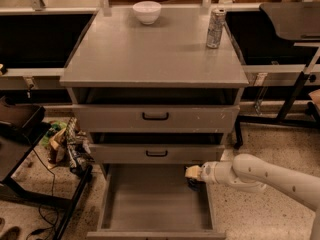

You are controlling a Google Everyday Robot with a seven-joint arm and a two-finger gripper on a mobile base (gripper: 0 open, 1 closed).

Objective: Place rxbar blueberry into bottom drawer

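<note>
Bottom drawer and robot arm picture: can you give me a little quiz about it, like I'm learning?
1. Fill in: on the cabinet top stand a white bowl and a silver ___.
2. True or false: the bottom drawer is pulled open.
3. Where is the gripper? A) over the bottom drawer's back right corner B) beside the white bowl C) out of sight

Key: 1 can; 2 true; 3 A.

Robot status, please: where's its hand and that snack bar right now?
Hand at the right rear corner of the open bottom drawer, over its floor. Dark shape just under it, likely the snack bar. Nothing seen in the way.
</note>
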